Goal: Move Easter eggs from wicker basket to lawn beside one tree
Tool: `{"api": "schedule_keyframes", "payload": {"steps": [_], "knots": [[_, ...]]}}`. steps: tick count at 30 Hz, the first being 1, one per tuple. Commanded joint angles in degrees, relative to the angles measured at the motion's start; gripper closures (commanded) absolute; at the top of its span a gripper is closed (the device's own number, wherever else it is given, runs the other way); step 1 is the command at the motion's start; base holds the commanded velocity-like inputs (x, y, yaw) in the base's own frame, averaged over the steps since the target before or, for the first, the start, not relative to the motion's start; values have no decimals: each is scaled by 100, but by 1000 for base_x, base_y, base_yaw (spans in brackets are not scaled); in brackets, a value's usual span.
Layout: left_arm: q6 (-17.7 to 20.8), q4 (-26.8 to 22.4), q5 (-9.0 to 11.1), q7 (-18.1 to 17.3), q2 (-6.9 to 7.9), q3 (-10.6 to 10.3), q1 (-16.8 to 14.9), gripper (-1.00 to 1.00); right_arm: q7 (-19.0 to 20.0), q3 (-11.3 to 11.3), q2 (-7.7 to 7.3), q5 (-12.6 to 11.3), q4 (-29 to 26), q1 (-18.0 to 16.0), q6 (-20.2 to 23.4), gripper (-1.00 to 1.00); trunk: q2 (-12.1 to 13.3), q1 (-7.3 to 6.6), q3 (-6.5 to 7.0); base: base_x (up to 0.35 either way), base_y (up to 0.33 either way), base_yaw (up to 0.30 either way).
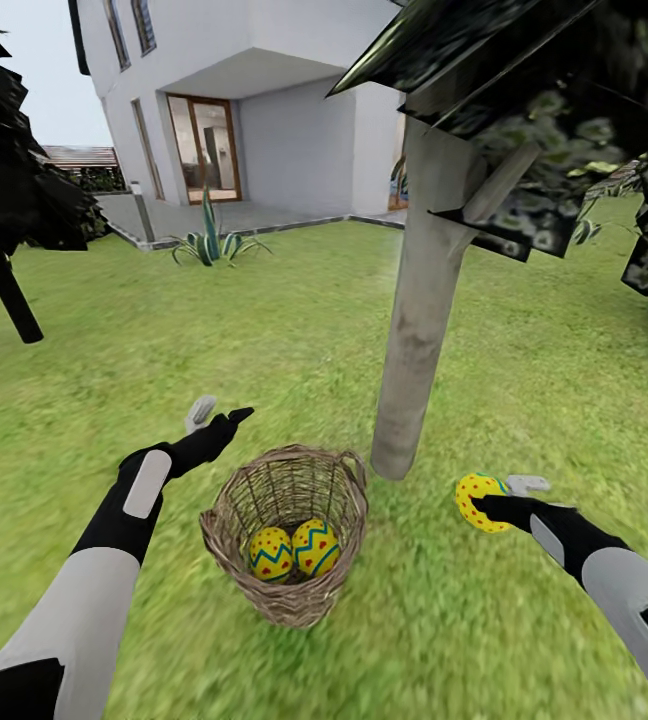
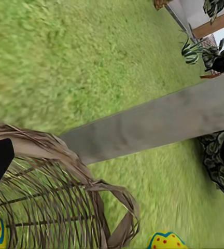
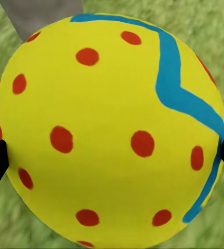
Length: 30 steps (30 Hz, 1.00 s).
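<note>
On the lawn (image 1: 264, 330), lower centre, the wicker basket (image 1: 286, 590) holds two eggs (image 1: 291, 551); right gripper (image 1: 492, 508) clamps a third egg (image 1: 475, 499), left gripper (image 1: 219, 415) spread open.

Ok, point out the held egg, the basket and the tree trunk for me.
held egg (image 1: 476, 499), head view, on its yellow side left of the right gripper.
basket (image 1: 226, 497), head view, on its woven left rim.
tree trunk (image 1: 419, 320), head view, on the middle of the pale trunk.

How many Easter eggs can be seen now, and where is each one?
3. Two eggs lie side by side inside the wicker basket; the third egg is held by the right gripper near the tree trunk.
</note>
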Motion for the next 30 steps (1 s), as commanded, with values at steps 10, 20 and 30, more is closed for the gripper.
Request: {"api": "schedule_keyframes", "payload": {"steps": [10,20,30], "knots": [[38,-7,3,-15,-3,17,-4,-100,-13,48,159,-64,-8,0,-2,100,-2,-1,-5,0,-141,22],[97,-28,3,-212,-3,12,-4,-100,-25,48,226,9,-3,68,-228,100,-2,-1,-5,0,-208,282],[2105,-335,-16,-1048,655,-1496,-304,-100,-511,45,234,-32,4,70,-393,100,-2,-1,-5,0,-1,211]]}}
